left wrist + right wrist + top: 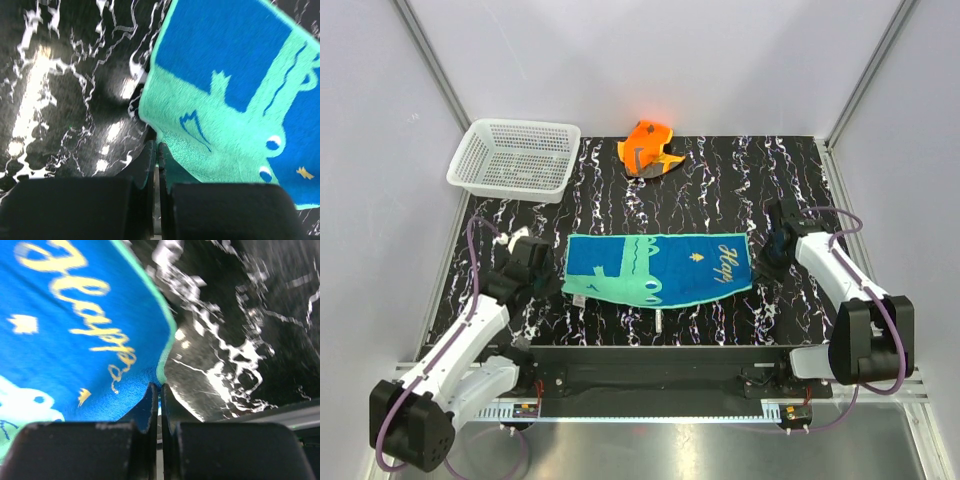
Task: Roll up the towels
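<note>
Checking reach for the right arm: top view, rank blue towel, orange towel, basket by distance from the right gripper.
1. Blue towel: at the right gripper, which pinches its right edge.
2. Orange towel: far center, crumpled.
3. Basket: far left corner.

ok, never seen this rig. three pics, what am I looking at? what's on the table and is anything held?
Two robot arms are bolted at the near edge of a black marbled table. The overhead view looks down from behind them; the other two views come from cameras on each wrist. A blue and green towel lies spread between the arms. The left gripper is shut on its left corner, and the right gripper is shut on its right corner. Further back sit a crumpled orange towel and a white mesh basket, neither touched.
</note>
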Available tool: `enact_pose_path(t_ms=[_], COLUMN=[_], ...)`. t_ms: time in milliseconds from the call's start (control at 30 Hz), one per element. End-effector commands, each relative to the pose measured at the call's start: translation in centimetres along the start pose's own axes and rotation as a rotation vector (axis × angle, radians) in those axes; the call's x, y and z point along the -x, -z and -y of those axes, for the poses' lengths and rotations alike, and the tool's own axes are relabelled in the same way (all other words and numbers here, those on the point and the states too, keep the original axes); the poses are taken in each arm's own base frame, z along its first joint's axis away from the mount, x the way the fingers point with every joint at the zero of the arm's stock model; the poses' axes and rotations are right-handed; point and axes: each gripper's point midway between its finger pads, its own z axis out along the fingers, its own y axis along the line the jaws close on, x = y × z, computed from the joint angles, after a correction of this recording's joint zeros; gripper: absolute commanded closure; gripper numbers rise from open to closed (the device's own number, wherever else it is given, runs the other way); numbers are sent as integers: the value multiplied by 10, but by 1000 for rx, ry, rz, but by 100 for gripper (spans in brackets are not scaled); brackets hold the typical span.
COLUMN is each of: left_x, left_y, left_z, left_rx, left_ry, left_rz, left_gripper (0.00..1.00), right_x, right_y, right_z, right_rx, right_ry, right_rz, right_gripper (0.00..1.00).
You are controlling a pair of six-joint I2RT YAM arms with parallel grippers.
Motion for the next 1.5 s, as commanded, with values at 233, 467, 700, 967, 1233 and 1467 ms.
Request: enact_pose_path(t_ms=[233, 467, 700, 967, 1233, 1467], left_x=[59, 83, 94, 114, 128, 115], left_y=[-9, -36, -64, -73, -85, -111], left_z=[33, 47, 56, 54, 56, 51], left_rx=[23, 77, 112, 149, 163, 193], left_ry=[-10, -39, -57, -72, -90, -100], left_rz=[73, 73, 48, 65, 47, -20], left_gripper=[100, 100, 100, 100, 100, 100], right_x=[57, 83, 97, 108, 118, 120], right_y=[4, -6, -24, -31, -34, -50], right_z=[-52, -74, -86, -81, -82, -81], right_rx=[55, 55, 40, 35, 53, 37], right_ry=[99, 123, 133, 113, 101, 103], right_rz=[66, 84, 65, 58, 46, 18], right_gripper=[100, 100, 100, 100, 100, 100])
